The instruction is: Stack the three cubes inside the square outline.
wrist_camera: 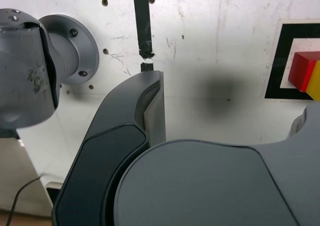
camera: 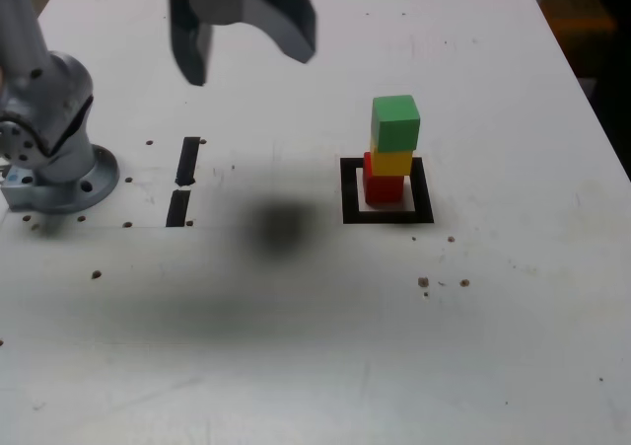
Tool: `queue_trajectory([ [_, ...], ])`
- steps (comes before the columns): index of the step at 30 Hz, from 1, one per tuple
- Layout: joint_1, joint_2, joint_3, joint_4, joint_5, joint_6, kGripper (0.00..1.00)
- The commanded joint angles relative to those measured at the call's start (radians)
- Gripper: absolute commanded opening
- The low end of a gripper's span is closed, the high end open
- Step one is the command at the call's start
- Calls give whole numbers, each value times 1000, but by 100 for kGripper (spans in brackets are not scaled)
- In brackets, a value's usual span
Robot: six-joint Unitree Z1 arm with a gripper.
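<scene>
Filling most of the exterior view, the pale table (camera: 246, 386) carries everything here, its top dotted with small dark holes and scuffs. Next in size comes the arm, whose round base (camera: 74, 193) is fixed near the exterior view's left edge, and the gripper (camera: 246, 65), raised near the top of that view, well apart from the blocks. Its jaws are spread wide with nothing between them, so it is released and grasping nothing. Smaller again is the square outline (camera: 351, 218) of black tape, towards the exterior view's right; it is the only thing here that serves as a container, a flat border with no walls, and what it encloses is the foot of the stack on a whitish centre. Two short black tape strips (camera: 187, 161) lie apart from it, between the base and the outline. Smallest are the three cubes: the red cube (camera: 384, 185) at the bottom, inside the tape, the yellow cube (camera: 392, 163) on it, and the green cube (camera: 395, 122) on top, the column looking slightly uneven but standing. All three are stacked, so the task looks complete; nothing seems left except keeping the arm clear, since a knock could topple the column.
</scene>
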State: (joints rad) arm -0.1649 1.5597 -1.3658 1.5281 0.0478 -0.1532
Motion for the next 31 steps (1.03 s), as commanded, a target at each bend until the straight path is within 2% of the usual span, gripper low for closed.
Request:
queue_trajectory([
  [1,14,-187,230,-62,-2,8,100],
  [7,43,-179,532,-357,-38,75,100],
  [10,51,-169,624,-472,-60,94,100],
  [13,51,-144,677,-537,-67,98,100],
  [19,51,-79,682,-561,-57,99,100],
  [31,53,-93,677,-507,-46,96,100],
])
